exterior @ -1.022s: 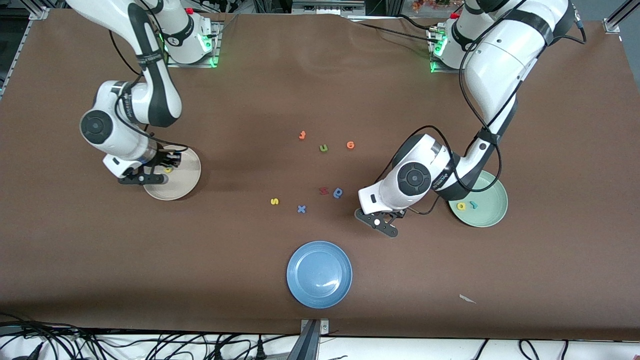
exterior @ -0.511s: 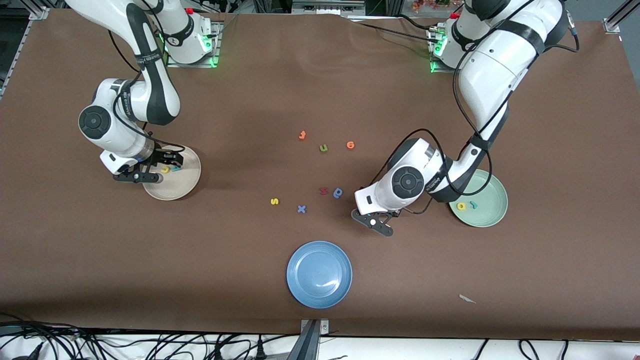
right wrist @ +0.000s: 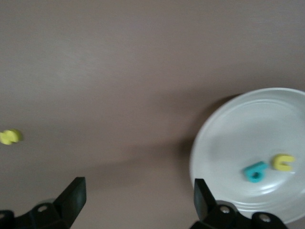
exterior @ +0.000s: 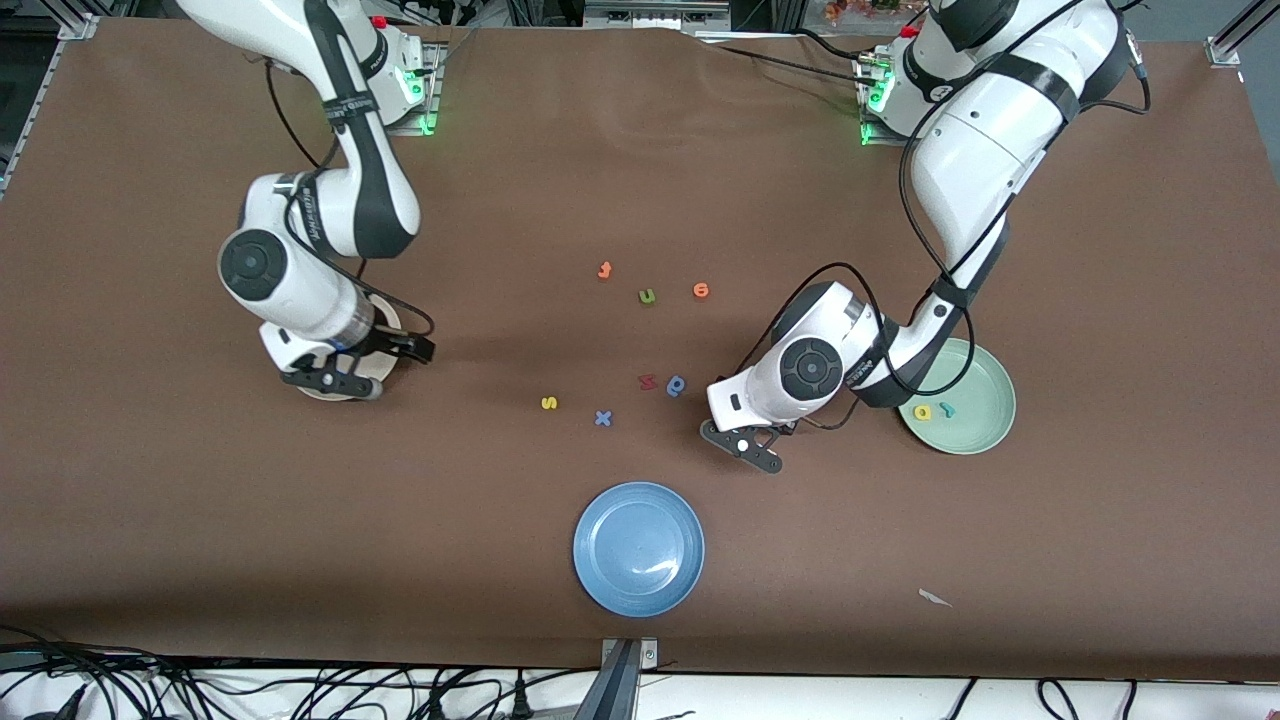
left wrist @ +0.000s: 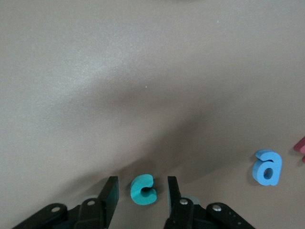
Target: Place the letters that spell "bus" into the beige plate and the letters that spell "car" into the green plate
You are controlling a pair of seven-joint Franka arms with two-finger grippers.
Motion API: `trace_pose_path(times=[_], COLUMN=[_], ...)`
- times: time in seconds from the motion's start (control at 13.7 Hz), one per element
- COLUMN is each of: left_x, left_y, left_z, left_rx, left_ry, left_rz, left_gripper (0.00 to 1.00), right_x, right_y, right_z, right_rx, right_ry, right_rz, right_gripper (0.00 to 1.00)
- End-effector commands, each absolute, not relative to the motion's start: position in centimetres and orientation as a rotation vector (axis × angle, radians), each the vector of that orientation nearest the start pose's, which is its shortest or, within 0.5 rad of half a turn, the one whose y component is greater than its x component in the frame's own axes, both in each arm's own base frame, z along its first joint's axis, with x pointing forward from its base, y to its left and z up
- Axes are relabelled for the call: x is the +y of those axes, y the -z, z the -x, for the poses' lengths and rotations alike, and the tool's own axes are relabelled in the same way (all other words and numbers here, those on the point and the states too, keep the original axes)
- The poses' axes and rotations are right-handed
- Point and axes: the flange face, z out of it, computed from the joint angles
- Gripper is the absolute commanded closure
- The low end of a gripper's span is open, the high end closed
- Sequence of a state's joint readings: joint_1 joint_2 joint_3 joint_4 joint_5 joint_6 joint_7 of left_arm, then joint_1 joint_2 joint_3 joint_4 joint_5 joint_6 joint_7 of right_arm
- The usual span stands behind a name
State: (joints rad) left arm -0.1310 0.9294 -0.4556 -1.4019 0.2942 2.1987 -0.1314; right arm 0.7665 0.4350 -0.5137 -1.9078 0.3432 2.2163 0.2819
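Note:
A teal c (left wrist: pixel 143 189) lies flat on the table between the fingers of my left gripper (left wrist: pixel 142 195), which is open and low with a gap on each side of the letter. In the front view that gripper (exterior: pixel 775 435) hides the c. The green plate (exterior: pixel 985 390) holds a yellow a (exterior: pixel 924 411) and a teal r (exterior: pixel 946 408). My right gripper (right wrist: pixel 138 195) is wide open and empty over bare table beside the beige plate (right wrist: pixel 228 124), which holds a teal b (right wrist: pixel 255 171) and a yellow u (right wrist: pixel 283 162). The yellow s (exterior: pixel 548 403) lies mid-table.
Loose letters lie mid-table: an orange t (exterior: pixel 604 270), a green u (exterior: pixel 647 296), an orange e (exterior: pixel 701 290), a red letter (exterior: pixel 647 381), a blue a (exterior: pixel 677 385) and a blue x (exterior: pixel 603 418). A blue plate (exterior: pixel 638 548) sits near the front edge.
My right gripper opened, left the teal b in the beige plate and swung off the plate toward the table's middle. My left gripper shifted slightly toward the loose letters.

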Motion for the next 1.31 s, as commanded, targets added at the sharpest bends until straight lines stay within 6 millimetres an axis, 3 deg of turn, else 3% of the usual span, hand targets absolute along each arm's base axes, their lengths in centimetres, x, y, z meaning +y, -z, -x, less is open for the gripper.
trace_pose_path(times=[0.0, 0.22, 0.29, 0.58, 0.66, 0.8, 1.02, 1.24], left_x=[-33.4, -33.6, -34.2, -34.3, -34.3, -34.1, -32.4, -28.1], left_y=[-17.3, -17.3, -17.2, -17.0, -17.3, -18.3, -21.6, -24.0], left_z=[-64.3, -64.2, -63.8, -63.8, -63.9, -64.2, -65.2, -66.7], left_rx=[0.765, 0.774, 0.788, 0.796, 0.802, 0.800, 0.777, 0.838], left_ry=[-0.109, -0.109, -0.113, -0.107, -0.102, -0.091, -0.099, -0.141], left_rz=[3.125, 3.122, 3.117, 3.096, 3.094, 3.090, 3.069, 3.031], left_gripper=[0.51, 0.66, 0.66, 0.95, 1.00, 1.00, 1.00, 1.00], right_x=[22.6, 29.1, 30.1, 35.4, 35.5, 35.4, 35.6, 36.4], right_y=[-27.2, -24.9, -24.3, -22.5, -21.9, -20.8, -19.8, -18.5], right_z=[-62.6, -63.7, -63.9, -63.4, -63.5, -63.5, -63.3, -62.9], right_rx=[0.420, 0.540, 0.537, 0.452, 0.435, 0.414, 0.370, 0.347], right_ry=[-0.117, -0.097, -0.096, -0.097, -0.092, -0.096, -0.101, -0.117], right_rz=[3.066, 3.051, 3.052, 3.044, 3.053, 3.066, 3.077, 3.080], right_gripper=[0.01, 0.01, 0.01, 0.01, 0.01, 0.01, 0.05, 0.08])
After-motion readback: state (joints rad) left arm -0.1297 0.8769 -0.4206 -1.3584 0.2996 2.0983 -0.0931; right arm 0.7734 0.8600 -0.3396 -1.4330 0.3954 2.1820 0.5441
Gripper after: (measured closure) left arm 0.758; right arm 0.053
